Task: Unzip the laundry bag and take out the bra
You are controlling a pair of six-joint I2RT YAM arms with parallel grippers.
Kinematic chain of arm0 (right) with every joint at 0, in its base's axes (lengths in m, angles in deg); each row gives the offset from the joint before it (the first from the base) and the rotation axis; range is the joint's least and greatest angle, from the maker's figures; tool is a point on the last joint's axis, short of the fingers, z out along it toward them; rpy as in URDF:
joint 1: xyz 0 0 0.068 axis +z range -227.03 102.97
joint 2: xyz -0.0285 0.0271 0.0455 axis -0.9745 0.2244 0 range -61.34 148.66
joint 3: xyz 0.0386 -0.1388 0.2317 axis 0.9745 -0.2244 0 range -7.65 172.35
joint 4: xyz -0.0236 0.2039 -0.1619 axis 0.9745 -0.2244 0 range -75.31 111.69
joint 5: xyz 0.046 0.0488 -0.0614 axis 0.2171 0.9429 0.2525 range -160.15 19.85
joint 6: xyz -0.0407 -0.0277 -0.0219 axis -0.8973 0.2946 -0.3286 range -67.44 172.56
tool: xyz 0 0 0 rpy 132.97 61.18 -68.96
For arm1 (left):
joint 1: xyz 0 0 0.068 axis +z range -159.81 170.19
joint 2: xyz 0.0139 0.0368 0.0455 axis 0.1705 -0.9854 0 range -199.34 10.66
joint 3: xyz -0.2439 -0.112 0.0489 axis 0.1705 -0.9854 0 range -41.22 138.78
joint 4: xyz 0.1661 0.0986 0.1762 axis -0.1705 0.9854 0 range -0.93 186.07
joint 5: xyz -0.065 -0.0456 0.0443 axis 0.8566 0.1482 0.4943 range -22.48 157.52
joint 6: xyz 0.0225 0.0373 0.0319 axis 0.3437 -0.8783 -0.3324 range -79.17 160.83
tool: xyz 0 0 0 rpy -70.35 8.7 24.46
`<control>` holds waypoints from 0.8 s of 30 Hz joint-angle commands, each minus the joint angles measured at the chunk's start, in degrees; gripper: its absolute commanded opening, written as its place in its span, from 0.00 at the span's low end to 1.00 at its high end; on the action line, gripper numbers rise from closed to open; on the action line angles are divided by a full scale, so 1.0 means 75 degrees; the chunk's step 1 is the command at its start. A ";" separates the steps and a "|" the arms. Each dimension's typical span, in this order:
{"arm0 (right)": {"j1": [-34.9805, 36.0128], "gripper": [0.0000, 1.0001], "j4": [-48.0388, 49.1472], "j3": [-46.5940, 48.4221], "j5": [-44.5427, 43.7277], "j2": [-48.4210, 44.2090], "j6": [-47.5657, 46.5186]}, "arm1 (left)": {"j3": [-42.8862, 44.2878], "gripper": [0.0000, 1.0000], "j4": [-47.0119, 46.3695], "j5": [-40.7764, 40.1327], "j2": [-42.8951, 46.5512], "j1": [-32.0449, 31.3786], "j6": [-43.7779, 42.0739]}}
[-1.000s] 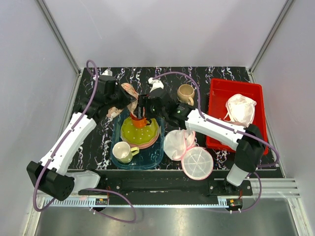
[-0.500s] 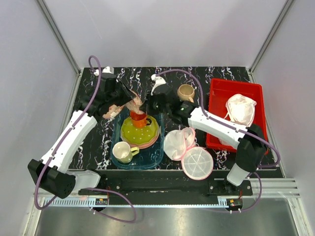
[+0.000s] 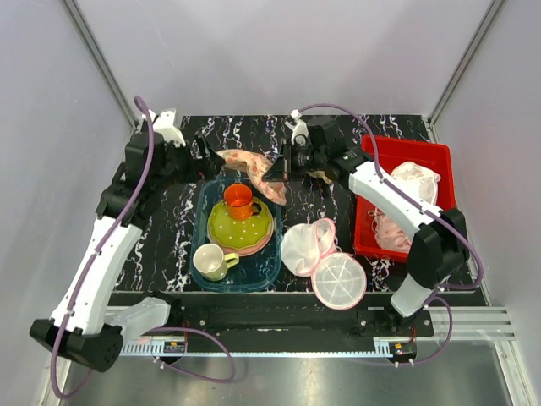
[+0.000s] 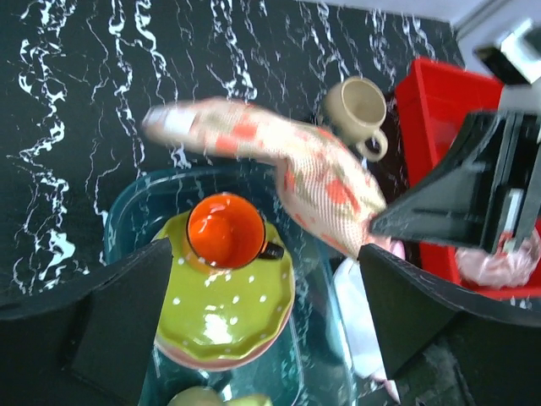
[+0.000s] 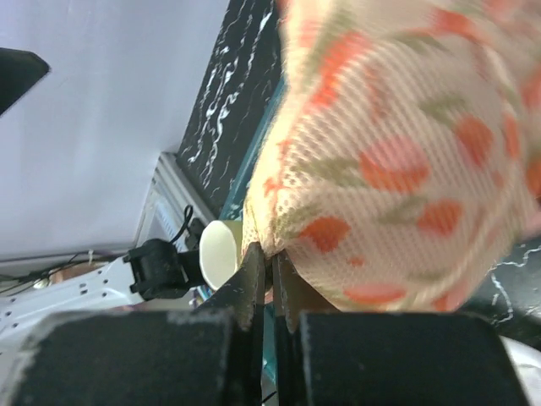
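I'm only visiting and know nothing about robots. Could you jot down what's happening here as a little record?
laundry bag: hanging in the air by the far edge of the teal tray
right gripper: shut, pinching the bag's edge
left gripper: open, holding nothing
in the tray: orange cup on green plate, pale mug nearer the arms
bra: not clearly visible

Left arm: white shells, black joints, black base.
Right arm: same white-and-black build.
Cables: purple, looping along each arm.
Fingers: matte black, wedge-shaped.
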 commanded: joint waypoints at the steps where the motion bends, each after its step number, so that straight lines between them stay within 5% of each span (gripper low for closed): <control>1: -0.0066 0.00 0.0195 0.0290 0.1153 -0.0449 0.0143 | -0.0957 0.95 -0.0376 0.0610 0.0829 0.0042 -0.1109; 7: -0.0382 0.00 0.0360 0.0219 0.1588 -0.0741 0.0285 | -0.2506 0.97 -0.1547 -0.1090 0.2175 0.0042 -0.1438; 11: -0.0499 0.00 0.0301 0.0278 0.1962 -0.1000 0.0109 | -0.3374 0.98 -0.2917 -0.0472 0.2541 0.0042 -0.1099; 16: -0.0547 0.00 0.0301 0.0372 0.2524 -0.1666 -0.0243 | -0.2930 0.99 -0.2908 0.1076 0.1629 0.0065 -0.1438; 19: -0.0582 0.00 0.0289 0.0430 0.2934 -0.2065 -0.0383 | -0.3221 0.99 -0.3503 0.0915 0.1556 0.0077 -0.1544; 24: -0.0640 0.00 0.0476 0.0279 0.3544 -0.2675 -0.0419 | -0.4814 0.99 -0.6280 0.0692 0.2621 0.0112 -0.2011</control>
